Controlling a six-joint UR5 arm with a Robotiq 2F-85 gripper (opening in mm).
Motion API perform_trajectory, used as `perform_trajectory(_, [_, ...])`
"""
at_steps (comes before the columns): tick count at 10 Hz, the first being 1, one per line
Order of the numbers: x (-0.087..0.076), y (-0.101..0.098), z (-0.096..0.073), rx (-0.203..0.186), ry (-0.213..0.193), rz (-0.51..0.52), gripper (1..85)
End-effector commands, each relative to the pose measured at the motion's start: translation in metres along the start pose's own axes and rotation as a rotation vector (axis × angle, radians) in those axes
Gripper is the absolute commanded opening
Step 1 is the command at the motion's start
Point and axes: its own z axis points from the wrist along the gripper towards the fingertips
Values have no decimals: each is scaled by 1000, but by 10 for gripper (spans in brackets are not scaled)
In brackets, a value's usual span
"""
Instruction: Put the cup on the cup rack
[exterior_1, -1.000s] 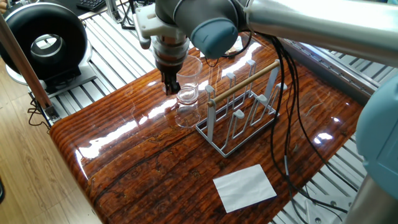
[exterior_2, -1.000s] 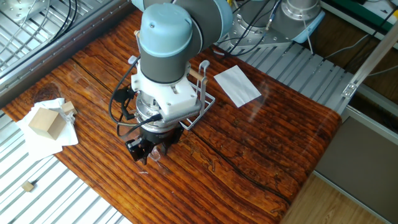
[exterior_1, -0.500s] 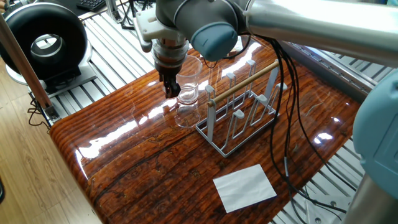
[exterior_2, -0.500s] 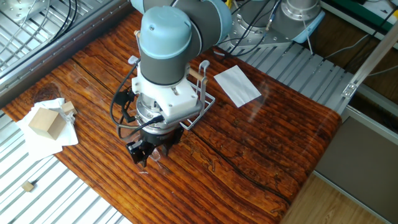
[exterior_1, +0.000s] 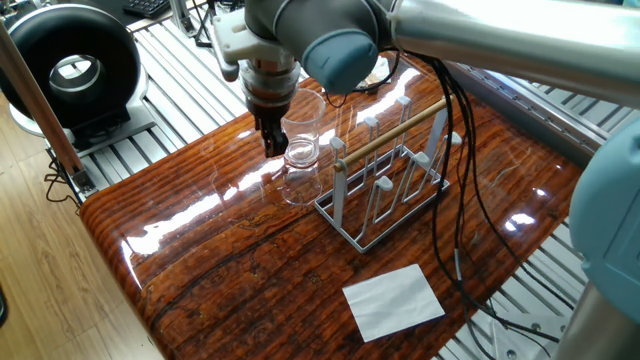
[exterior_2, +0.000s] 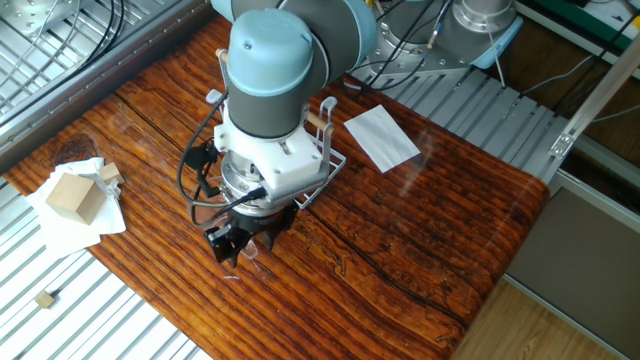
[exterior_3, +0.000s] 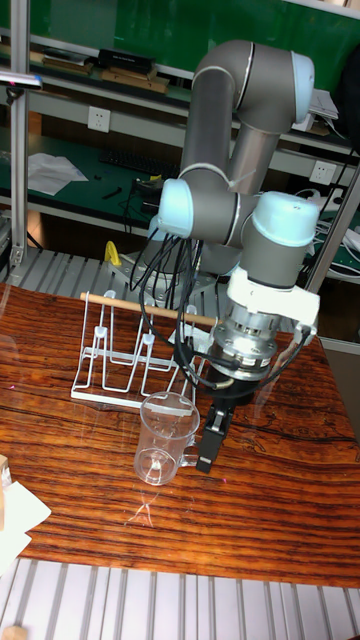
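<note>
The end effector (exterior_3: 211, 441) pinches the wall of the glass cup (exterior_3: 163, 437), just beside the cup rack (exterior_3: 120, 358), above the counter (exterior_3: 260, 510).

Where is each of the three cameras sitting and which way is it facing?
One fixed view: high past a table corner, looking down on the cup, the rack and the arm.
The other fixed view: high on the opposite side, looking down on the arm's wrist, which hides most of the rack.
Tall fixed view: low at the table's edge, facing the arm.
Shared: rack and gripper show in all three.
</note>
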Motion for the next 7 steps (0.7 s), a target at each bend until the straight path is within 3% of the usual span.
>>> perform_trajectory(1, [0,-4,-16,10,59,8,583])
perform_trajectory(4, [16,-19,-36,47,201,-38,583])
perform_trajectory(7, [9,-11,-37,18,180,-17,583])
